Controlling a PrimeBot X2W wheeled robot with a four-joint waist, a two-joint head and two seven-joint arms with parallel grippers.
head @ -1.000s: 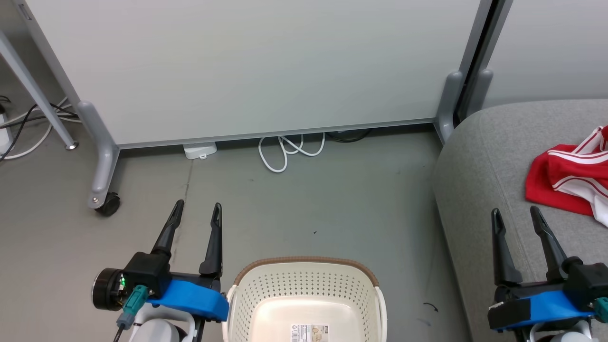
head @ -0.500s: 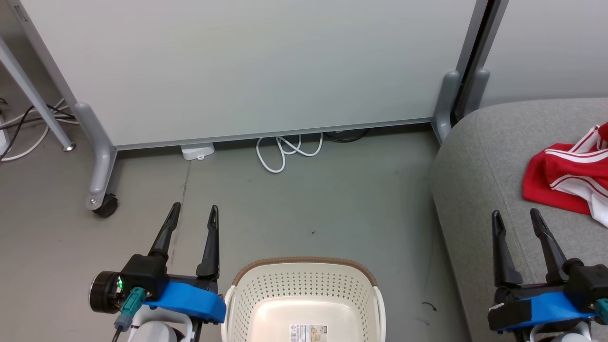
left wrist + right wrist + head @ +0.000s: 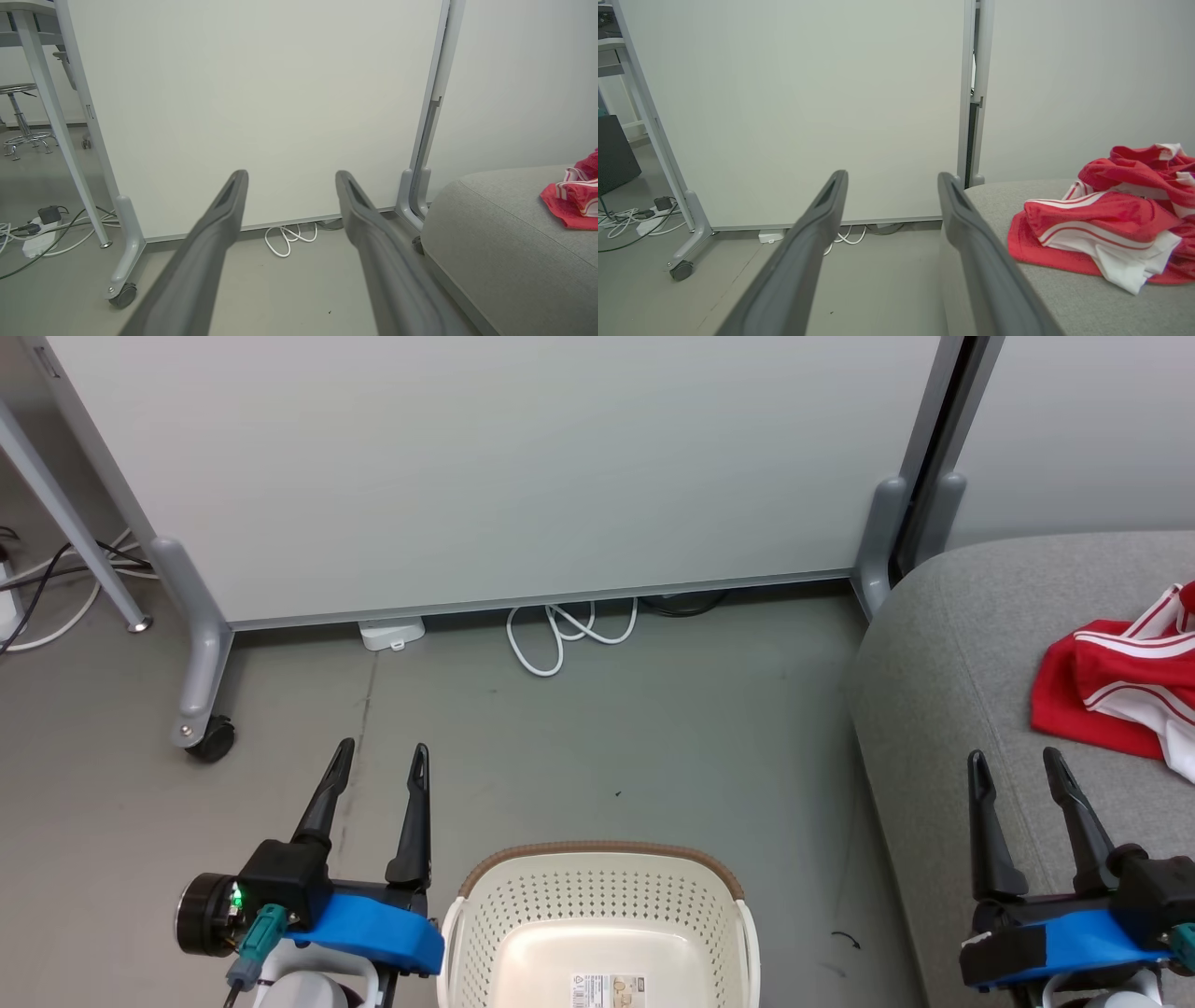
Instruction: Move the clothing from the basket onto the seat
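Two hands in the head view, both released, fingers spread wide. Left hand (image 3: 385, 747) sits at 7 o'clock over the grey floor (image 3: 653, 737). Right hand (image 3: 1014, 756) sits at 4 o'clock over the front edge of the seat (image 3: 943, 709). Clothing (image 3: 1111, 681) lies heaped on the seat at 3 o'clock, red with white stripes, apart from the right hand's fingertips. Basket (image 3: 597, 852) stands on the floor at 6 o'clock, between the hands; its pale bottom and a label show. White cable (image 3: 560, 635) lies coiled at 12 o'clock under the partition panel (image 3: 485, 467).
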